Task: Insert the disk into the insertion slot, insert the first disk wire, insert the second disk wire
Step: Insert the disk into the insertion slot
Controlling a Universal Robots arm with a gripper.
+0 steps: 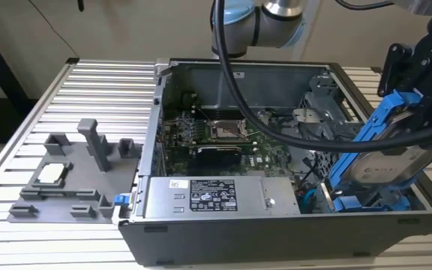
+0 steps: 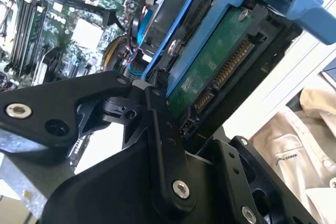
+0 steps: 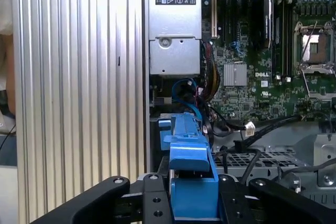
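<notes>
The slatted bench (image 1: 88,90) carries an open computer case (image 1: 276,239), with a power-supply box (image 1: 208,197) along its near wall and a green motherboard (image 1: 265,152) behind. At the exterior view's right, the end effector (image 3: 194,200) clamps the disk (image 1: 385,163), which is tilted with its lower end inside the case corner. A thick black cable (image 1: 276,132) sags across in front of it.

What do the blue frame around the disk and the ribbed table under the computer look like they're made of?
The frame around the disk looks like moulded plastic: even bright blue, soft sheen, rounded tabs. The table looks like bare aluminium, probably extruded: matt silver-grey with straight parallel ribs.
</notes>
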